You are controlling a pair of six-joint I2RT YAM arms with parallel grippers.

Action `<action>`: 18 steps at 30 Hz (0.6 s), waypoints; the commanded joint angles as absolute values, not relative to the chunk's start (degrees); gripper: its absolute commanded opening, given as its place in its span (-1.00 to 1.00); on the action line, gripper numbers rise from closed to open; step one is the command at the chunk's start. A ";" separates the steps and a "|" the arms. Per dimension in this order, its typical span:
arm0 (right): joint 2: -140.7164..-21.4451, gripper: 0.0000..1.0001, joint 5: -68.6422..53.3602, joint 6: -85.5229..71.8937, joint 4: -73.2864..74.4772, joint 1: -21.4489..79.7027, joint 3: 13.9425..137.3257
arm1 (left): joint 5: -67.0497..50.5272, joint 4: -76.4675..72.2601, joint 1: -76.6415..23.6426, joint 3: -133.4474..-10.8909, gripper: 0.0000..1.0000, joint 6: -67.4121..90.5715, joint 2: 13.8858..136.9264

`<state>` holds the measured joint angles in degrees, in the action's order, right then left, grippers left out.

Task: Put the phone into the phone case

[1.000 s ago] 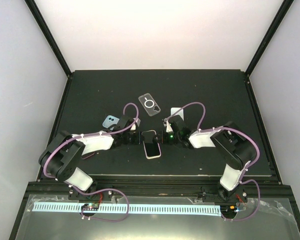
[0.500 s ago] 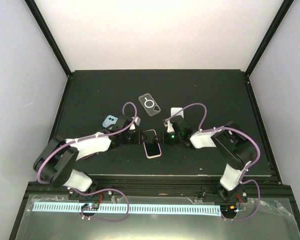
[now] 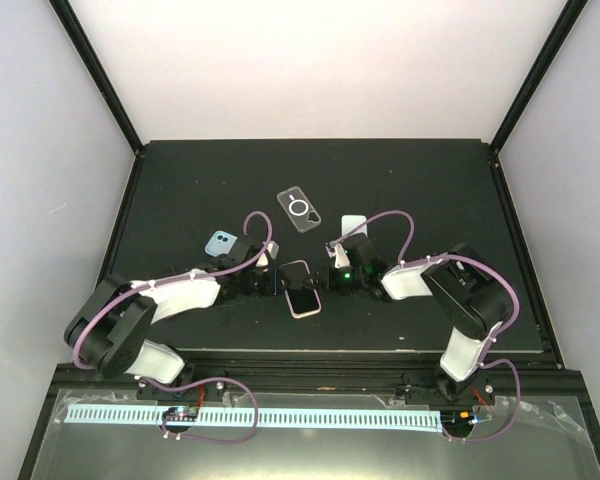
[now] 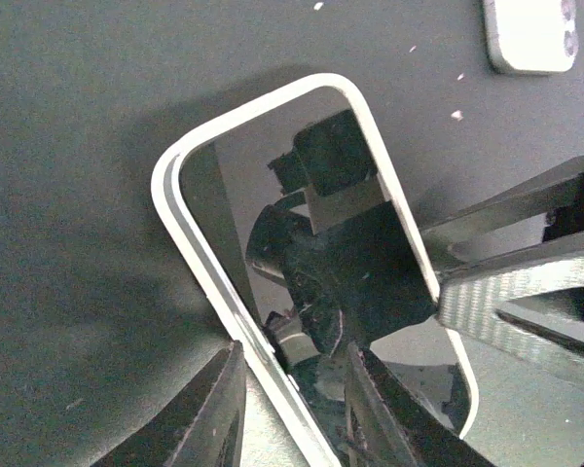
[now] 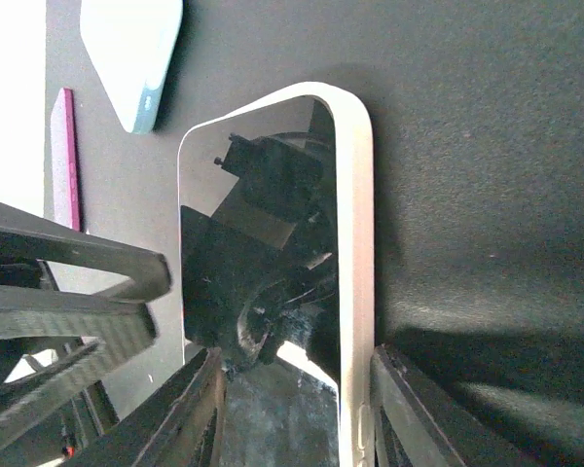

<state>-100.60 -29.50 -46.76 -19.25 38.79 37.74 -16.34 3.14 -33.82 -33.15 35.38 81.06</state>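
Top external: phone lies screen-up on the dark surface, between left pincer and right pincer. It is outside the clear case, which lies apart, farther back. Left wrist: pincer spread, 1 finger outside the phone's white rim, 1 over the glass. Right wrist: 2 fingers bracket the phone's long edge; can't tell whether they're pinching it.

light: bright | shadows: soft, beside phone | screen glare: mirror reflections
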 commanded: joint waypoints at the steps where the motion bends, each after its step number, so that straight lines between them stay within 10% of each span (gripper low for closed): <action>1: -102.66 -0.12 -31.62 -48.60 -18.16 38.81 36.87 | -18.14 0.44 -33.85 -31.86 -0.44 35.58 83.58; 18: -100.75 -0.09 -43.06 -59.12 -30.40 38.84 37.77 | -15.50 1.74 -33.67 -27.33 -0.75 33.81 80.48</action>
